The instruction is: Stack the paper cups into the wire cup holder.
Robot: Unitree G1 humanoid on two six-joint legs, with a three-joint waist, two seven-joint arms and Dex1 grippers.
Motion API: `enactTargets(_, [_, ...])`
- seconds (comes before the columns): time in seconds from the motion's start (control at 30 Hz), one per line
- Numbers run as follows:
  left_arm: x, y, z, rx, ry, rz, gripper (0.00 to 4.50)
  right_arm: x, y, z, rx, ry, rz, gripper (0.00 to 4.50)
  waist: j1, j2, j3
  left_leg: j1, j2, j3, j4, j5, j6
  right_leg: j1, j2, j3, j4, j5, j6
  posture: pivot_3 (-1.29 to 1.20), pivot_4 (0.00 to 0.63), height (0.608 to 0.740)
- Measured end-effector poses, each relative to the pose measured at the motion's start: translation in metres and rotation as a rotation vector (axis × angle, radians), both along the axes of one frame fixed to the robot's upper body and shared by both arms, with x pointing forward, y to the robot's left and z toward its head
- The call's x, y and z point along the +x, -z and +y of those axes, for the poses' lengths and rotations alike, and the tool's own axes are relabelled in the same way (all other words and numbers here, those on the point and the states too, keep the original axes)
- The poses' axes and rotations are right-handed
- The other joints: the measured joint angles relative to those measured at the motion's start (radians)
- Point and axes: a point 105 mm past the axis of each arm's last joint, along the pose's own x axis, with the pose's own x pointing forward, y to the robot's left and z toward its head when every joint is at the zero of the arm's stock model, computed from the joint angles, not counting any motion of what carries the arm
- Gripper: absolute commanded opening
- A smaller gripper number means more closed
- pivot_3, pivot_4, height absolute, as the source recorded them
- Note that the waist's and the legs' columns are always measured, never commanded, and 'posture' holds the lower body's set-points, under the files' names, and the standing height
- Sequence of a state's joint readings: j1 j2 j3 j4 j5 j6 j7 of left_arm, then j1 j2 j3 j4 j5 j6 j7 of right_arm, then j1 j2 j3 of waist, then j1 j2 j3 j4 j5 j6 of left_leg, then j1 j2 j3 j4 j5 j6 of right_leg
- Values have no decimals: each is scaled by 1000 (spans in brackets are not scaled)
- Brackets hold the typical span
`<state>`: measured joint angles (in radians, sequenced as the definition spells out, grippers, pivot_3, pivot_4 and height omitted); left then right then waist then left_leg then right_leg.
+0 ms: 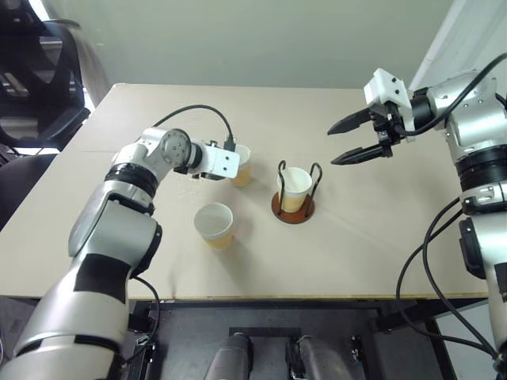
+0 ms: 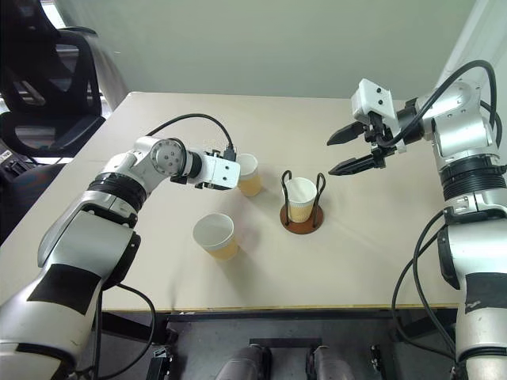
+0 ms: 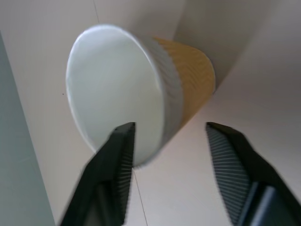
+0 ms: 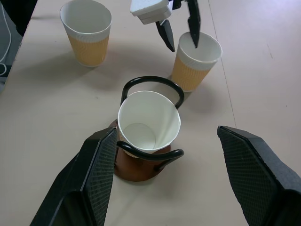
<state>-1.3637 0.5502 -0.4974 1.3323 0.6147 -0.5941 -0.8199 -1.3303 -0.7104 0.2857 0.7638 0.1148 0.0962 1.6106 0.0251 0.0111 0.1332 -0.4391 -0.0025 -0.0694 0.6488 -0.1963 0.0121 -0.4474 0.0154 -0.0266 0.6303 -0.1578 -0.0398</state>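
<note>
1. Taking the wire holder [image 1: 294,207] on the counter [image 1: 380,261] as landmark: one cup [image 1: 295,188] already sits inside it, upright between the two wire loops.
2. Nearest the robot, a loose cup [image 1: 215,225] stands upright, well to the left of the holder and apart from both grippers.
3. Farther back and left of the holder, a second cup [image 4: 195,61] is the one being picked. The left gripper [image 4: 181,32] straddles its rim, one finger [image 3: 118,155] inside the mouth, the other outside the wall, jaws not yet shut on it.
4. To do this well, I would close gently on the rim so the paper wall is not crushed, then lift straight up.
5. The right gripper [image 1: 358,139] hangs open above and right of the holder, holding nothing.
</note>
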Motion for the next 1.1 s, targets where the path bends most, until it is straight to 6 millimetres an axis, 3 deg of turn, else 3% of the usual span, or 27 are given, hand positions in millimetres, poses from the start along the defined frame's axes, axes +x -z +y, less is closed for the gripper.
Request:
enactTargets(0.13, [-2, 2, 0, 9, 4, 22, 31, 0, 0, 0, -1, -1, -2, 3426, 0, 0, 0, 0, 0, 0, 0, 0, 0, 0, 0, 0, 0, 0, 0, 0, 150, 740])
enactTargets(0.4, [-12, 6, 1, 26, 42, 125, 31, 0, 0, 0, -4, -4, -7, 3426, 1, 0, 0, 0, 0, 0, 0, 0, 0, 0, 0, 0, 0, 0, 0, 0, 150, 740])
enactTargets(0.6, [-28, -2, 20, 15, 40, 272, 31, 4, 7, -8, -26, 9, -22, 3426, -1, 0, 0, 0, 0, 0, 0, 0, 0, 0, 0, 0, 0, 0, 0, 0, 150, 740])
enactTargets(0.73, [-43, -23, 31, -46, 20, 408, 31, 9, 13, -19, -19, 29, -25, 3426, 0, 0, 0, -1, 0, -1, 0, 0, 1, 0, 0, 0, 0, 0, 0, 0, 150, 740])
enactTargets(0.9, [-48, -53, 34, -110, 18, 426, 31, 14, 5, -22, 1, 41, -58, 3426, 1, 0, 0, -1, 0, -1, 0, -1, 2, 0, -1, 0, -1, 0, 0, 0, 150, 740])
enactTargets(1.1, [-48, -67, 34, -134, 1, 410, 31, 17, 12, -25, 24, 57, -28, 3426, -2, 0, 0, -2, 0, 0, -1, -1, 2, -1, -1, 0, -2, 0, 0, 0, 150, 740])
